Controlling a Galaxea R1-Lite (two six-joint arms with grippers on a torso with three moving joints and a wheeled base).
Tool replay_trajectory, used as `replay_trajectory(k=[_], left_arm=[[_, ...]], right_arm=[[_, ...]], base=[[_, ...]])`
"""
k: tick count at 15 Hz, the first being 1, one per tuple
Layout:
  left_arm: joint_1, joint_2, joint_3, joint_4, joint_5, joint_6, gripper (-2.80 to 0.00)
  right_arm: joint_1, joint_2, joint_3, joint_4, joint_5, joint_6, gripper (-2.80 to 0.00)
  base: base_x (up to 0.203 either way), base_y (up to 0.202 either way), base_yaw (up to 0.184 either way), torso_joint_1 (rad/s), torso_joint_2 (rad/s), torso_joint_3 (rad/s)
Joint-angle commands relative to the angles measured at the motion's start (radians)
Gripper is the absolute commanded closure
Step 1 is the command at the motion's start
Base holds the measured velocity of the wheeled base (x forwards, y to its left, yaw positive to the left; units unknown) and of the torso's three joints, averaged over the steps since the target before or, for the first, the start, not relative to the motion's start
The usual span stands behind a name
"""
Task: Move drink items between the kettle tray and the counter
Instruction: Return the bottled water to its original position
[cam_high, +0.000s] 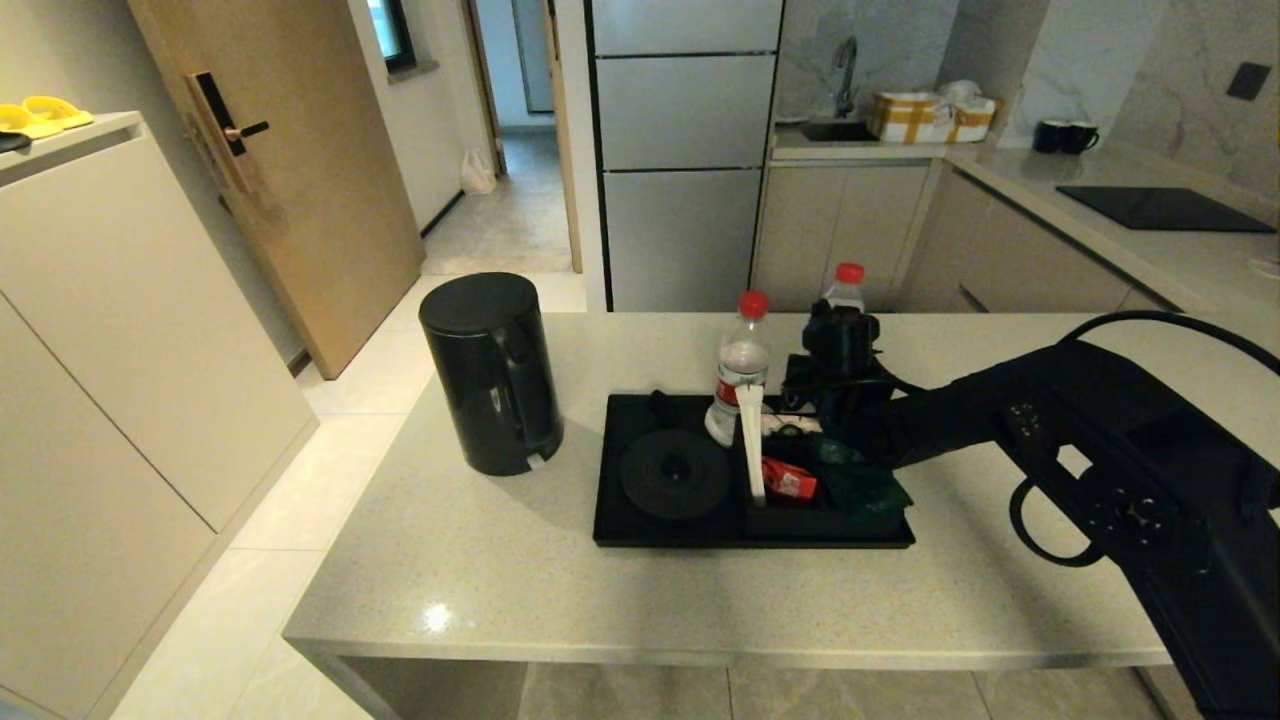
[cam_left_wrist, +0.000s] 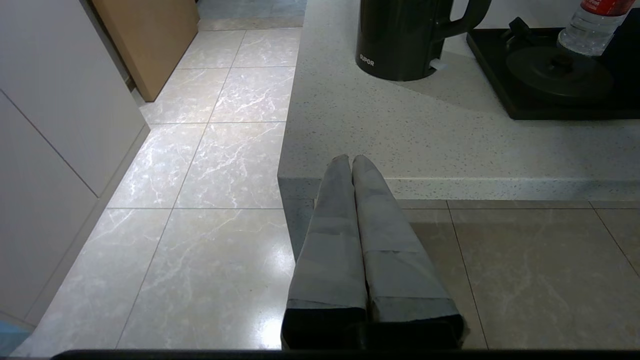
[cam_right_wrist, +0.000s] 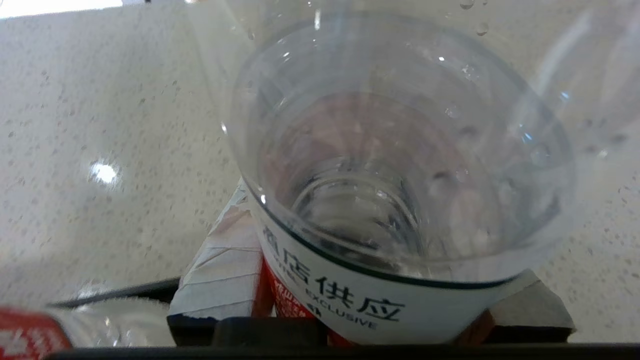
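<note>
The black kettle (cam_high: 490, 375) (cam_left_wrist: 400, 40) stands on the speckled counter (cam_high: 520, 580) (cam_left_wrist: 450, 145), just left of the kettle tray (cam_high: 610, 500) (cam_left_wrist: 525, 107). The tray's round base (cam_high: 673, 473) (cam_left_wrist: 560, 75) is bare. One red-capped water bottle (cam_high: 742, 370) (cam_left_wrist: 590, 30) stands upright at the tray's back. My right gripper (cam_high: 838, 385) (cam_right_wrist: 385, 240) is shut on a second water bottle (cam_high: 848, 285) (cam_right_wrist: 400, 150) at the tray's far right corner; its taped fingers (cam_right_wrist: 220, 270) press both sides of the label. My left gripper (cam_left_wrist: 351, 159) hangs shut and empty at the counter's front left corner.
Red sachets (cam_high: 790, 480) and green sachets (cam_high: 860, 485) fill the tray's boxed section beside a white strip (cam_high: 752, 450). Tiled floor (cam_left_wrist: 200, 200) drops off left of the counter. A far counter holds a black cooktop (cam_high: 1165, 208) and mugs (cam_high: 1065, 135).
</note>
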Motion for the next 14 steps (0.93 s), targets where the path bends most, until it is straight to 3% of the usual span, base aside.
replay_trajectory(k=[1, 7, 8, 14], left_arm=[[0.000, 0.001, 0.000, 0.000, 0.000, 0.000, 0.00], [0.000, 0.001, 0.000, 0.000, 0.000, 0.000, 0.00], [0.000, 0.001, 0.000, 0.000, 0.000, 0.000, 0.00], [0.000, 0.001, 0.000, 0.000, 0.000, 0.000, 0.00]], right_arm=[[-0.001, -0.018, 0.002, 0.005, -0.002, 0.001, 0.00], [-0.001, -0.010, 0.015, 0.010, -0.003, -0.009, 0.00], [-0.001, -0.011, 0.020, 0.019, -0.005, -0.011, -2.80], [-0.004, -0.034, 0.024, 0.018, 0.000, -0.006, -2.80]], base=[[0.000, 0.000, 0.000, 0.000, 0.00, 0.000], [0.000, 0.000, 0.000, 0.000, 0.00, 0.000], [0.000, 0.000, 0.000, 0.000, 0.00, 0.000], [0.000, 0.000, 0.000, 0.000, 0.00, 0.000]])
